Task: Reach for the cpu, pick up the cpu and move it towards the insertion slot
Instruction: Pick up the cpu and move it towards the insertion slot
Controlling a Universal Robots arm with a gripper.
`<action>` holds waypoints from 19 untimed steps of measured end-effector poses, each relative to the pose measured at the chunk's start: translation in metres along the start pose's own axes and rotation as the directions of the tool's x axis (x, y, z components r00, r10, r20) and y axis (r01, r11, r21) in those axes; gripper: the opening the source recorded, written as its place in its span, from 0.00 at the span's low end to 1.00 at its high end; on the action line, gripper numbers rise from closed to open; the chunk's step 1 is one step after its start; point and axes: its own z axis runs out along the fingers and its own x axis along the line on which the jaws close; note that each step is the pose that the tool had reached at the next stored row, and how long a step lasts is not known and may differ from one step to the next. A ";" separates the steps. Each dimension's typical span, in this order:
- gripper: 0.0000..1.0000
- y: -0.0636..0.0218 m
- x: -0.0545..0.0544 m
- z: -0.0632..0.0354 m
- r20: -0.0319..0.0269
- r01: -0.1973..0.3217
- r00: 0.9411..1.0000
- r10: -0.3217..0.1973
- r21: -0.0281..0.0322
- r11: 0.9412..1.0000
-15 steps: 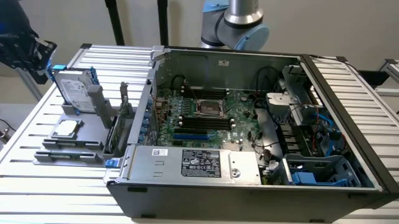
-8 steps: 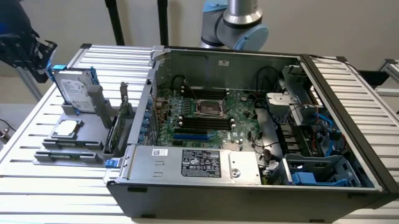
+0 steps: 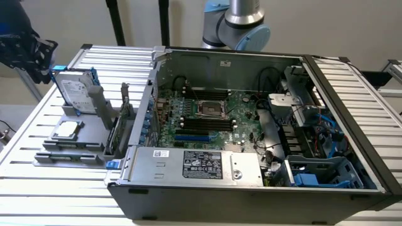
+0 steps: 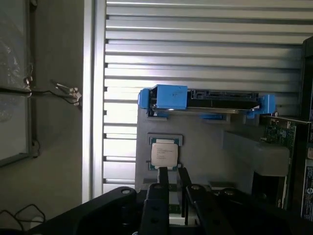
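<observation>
End effector (image 4: 173, 188) hovers above the cpu (image 4: 164, 154), fingers slightly parted, empty; we fear that narrow gap could nudge it askew in its grey holder (image 4: 205, 159).

Note that the cpu (image 4: 163, 154) has a smooth, silver-grey metal top. The insertion slot (image 3: 212, 108) has a shiny metal frame. The holder (image 4: 205, 161) is matt grey plastic. The table (image 4: 195, 39) is ribbed bare metal with a dull sheen.
</observation>
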 end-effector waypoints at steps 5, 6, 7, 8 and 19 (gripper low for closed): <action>0.42 -0.0001 0.000 0.0022 0.000 0.000 1.000 0.000 0.000 1.000; 0.47 -0.0002 0.000 0.0036 0.000 0.000 1.000 0.000 0.000 1.000; 0.53 -0.0002 0.000 0.0054 0.000 0.000 1.000 0.000 0.000 1.000; 0.59 -0.0003 0.000 0.0072 0.000 0.000 1.000 0.000 0.000 1.000; 0.65 -0.0024 0.000 0.0272 0.000 0.000 1.000 0.000 0.000 1.000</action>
